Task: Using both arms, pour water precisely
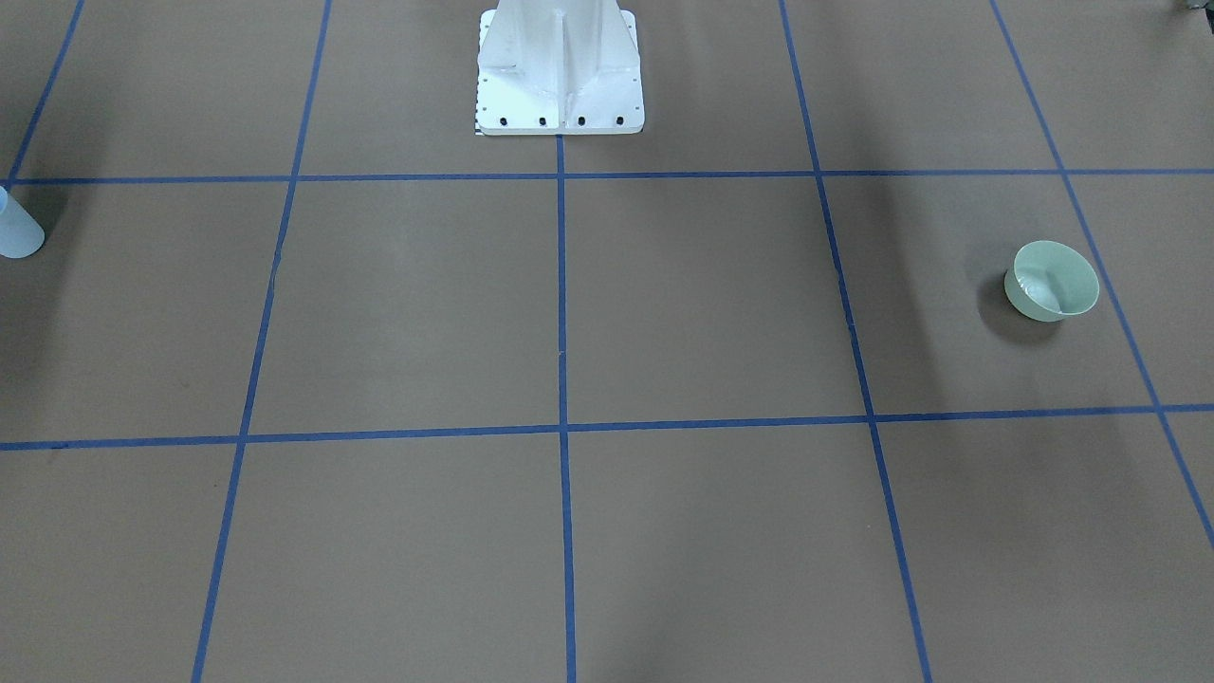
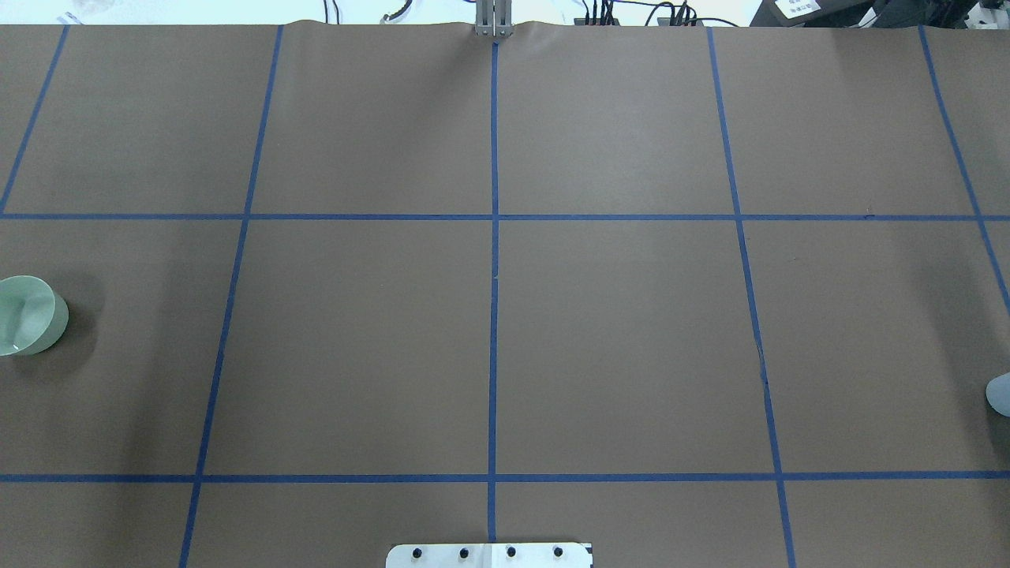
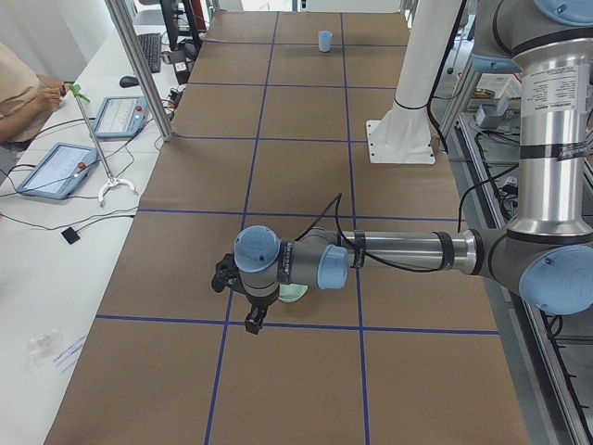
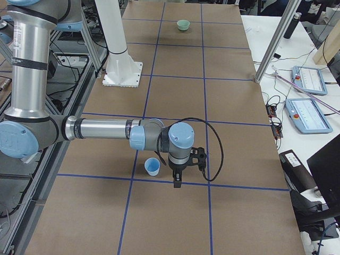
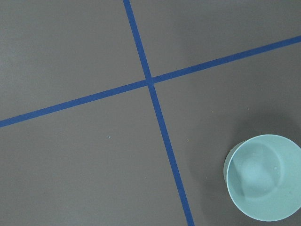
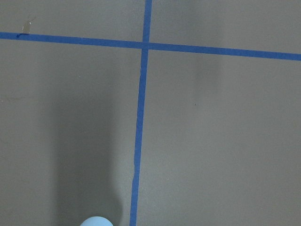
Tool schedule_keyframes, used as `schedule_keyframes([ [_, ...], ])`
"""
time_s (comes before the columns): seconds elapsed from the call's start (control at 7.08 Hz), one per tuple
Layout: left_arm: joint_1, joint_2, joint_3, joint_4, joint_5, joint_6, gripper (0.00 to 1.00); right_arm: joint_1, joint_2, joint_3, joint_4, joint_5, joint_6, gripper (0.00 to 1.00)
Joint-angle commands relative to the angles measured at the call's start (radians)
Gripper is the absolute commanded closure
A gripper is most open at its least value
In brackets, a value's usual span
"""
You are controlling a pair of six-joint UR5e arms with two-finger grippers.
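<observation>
Pouring not begun: blue cup (image 4: 152, 167) and green bowl (image 1: 1051, 281) stand ungrasped on the tabletop (image 1: 711, 313), with right end effector (image 4: 180, 178) and left end effector (image 3: 248, 311) beside them respectively, both open.

Long table (image 1: 711, 304), papered in flat brown and cut into large squares by blue tape lines (image 1: 561, 285). Bears a white bolted pedestal (image 1: 560, 71) at the robot's edge, base plate set across the centre line, with four dark bolt heads along the rim that faces the table's middle. Holds a pale green bowl (image 1: 1051, 281) toward the robot's left end, upright, mouth up, wholly inside one square. Holds a light blue cup (image 4: 152, 166) toward the robot's right end, also upright with its open end up, inside a square and close to a cross line. Well apart, bowl and cup, at opposite ends of the grid.
</observation>
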Motion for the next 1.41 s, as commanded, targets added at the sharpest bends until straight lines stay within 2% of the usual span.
schedule_keyframes([
  [0.0, 0.006, 0.000, -0.011, 0.000, -0.014, -0.001, 0.00, 0.000, 0.000, 0.000, 0.001, 0.000, 0.000, 0.00],
  [0.57, 0.006, 0.000, -0.037, 0.000, -0.017, -0.001, 0.00, 0.000, 0.002, 0.017, 0.004, -0.003, 0.000, 0.00],
  [0.85, 0.006, -0.003, -0.087, 0.001, -0.017, -0.007, 0.00, -0.003, 0.017, 0.040, 0.010, -0.005, 0.005, 0.00],
  [1.13, 0.006, -0.027, -0.109, -0.006, -0.020, -0.009, 0.00, 0.000, 0.020, 0.043, 0.150, -0.008, 0.014, 0.00],
  [1.27, 0.006, -0.066, -0.106, -0.065, -0.019, -0.009, 0.00, -0.003, 0.023, 0.026, 0.189, 0.000, 0.017, 0.00],
])
